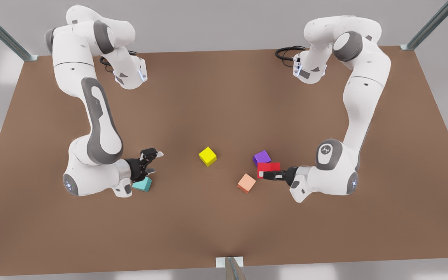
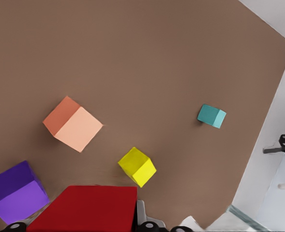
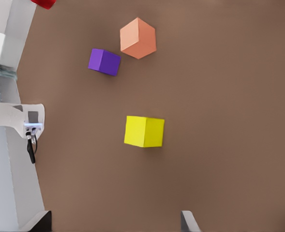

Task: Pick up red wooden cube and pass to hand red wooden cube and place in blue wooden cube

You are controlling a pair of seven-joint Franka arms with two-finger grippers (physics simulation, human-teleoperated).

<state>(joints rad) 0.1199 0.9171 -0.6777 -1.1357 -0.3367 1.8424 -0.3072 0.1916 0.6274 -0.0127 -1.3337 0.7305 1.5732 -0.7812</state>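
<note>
In the front view the left gripper [image 1: 266,175], on the arm at the front view's right, is clamped on the red wooden cube [image 1: 268,168], which is held up clear of the purple cube [image 1: 262,157] and near the peach cube [image 1: 246,182]. Well apart from the red wooden cube, past the yellow cube [image 1: 207,156], the right gripper [image 1: 156,162] hangs with its fingers spread — the blue wooden cube [image 1: 142,184] lies on the brown table [image 1: 224,217] just beside it, untouched.

In the left wrist view the red wooden cube [image 2: 86,209] sits between the fingers, with the purple cube [image 2: 16,192] just beside it, the yellow cube [image 2: 137,166] near, the peach cube [image 2: 73,123] farther off, and the blue wooden cube [image 2: 212,116] well apart.

In the right wrist view the finger tips [image 3: 188,222] stand wide apart over bare table — the yellow cube [image 3: 144,131] lies nearest them, the purple cube [image 3: 104,62] and peach cube [image 3: 138,38] beyond it, and a corner of the red wooden cube [image 3: 44,3] beyond those.
</note>
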